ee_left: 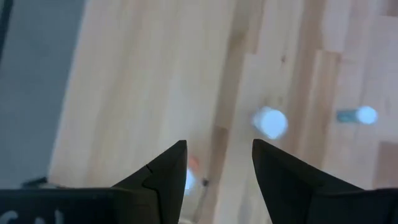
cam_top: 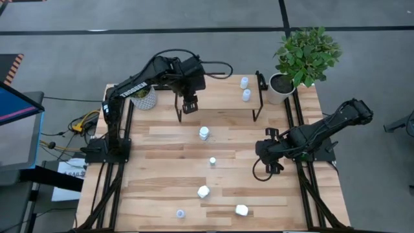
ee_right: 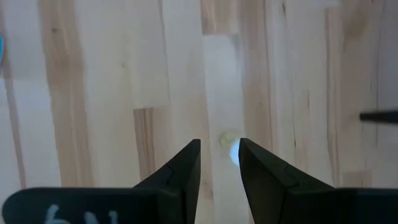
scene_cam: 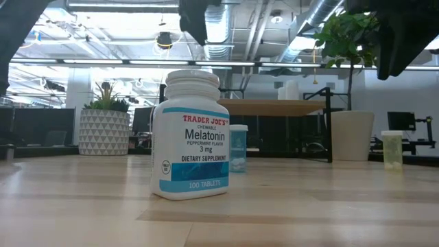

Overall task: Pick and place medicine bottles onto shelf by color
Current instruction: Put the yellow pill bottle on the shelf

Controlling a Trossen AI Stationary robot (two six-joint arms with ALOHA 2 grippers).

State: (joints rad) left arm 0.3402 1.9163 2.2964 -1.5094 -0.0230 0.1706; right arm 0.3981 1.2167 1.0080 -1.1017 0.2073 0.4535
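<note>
Light wooden planks make up the tabletop (cam_top: 162, 188), and at its far edge stands the shelf (cam_top: 220, 97), a low wood platform on thin black legs. Two pale bottles on the shelf (cam_top: 245, 89) stand near its right end, one just behind the other. To the right of the shelf a white pot (cam_top: 279, 90) holds a leafy green plant (cam_top: 308, 55); to the left, a patterned pot (cam_top: 145, 98) holds a smaller plant. Nearest the low camera stands a white bottle (scene_cam: 190, 136) with a white cap, its label reading "TRADER JOE'S", "Melatonin", "3 mg", "DIETARY SUPPLEMENT" and "100 TABLETS" on a blue band. Behind it a pale-blue bottle (scene_cam: 238, 147) stands upright with white contents in its lower part, and far to the right is a yellowish bottle (scene_cam: 392, 149). From above, three more bottles stand scattered over the middle and near part of the tabletop, well apart. The left hand (cam_top: 188, 105) hangs over the shelf's left part, fingers apart and holding nothing. The right hand (cam_top: 272, 167) hovers over bare tabletop at the right, fingers also parted and empty.
</note>
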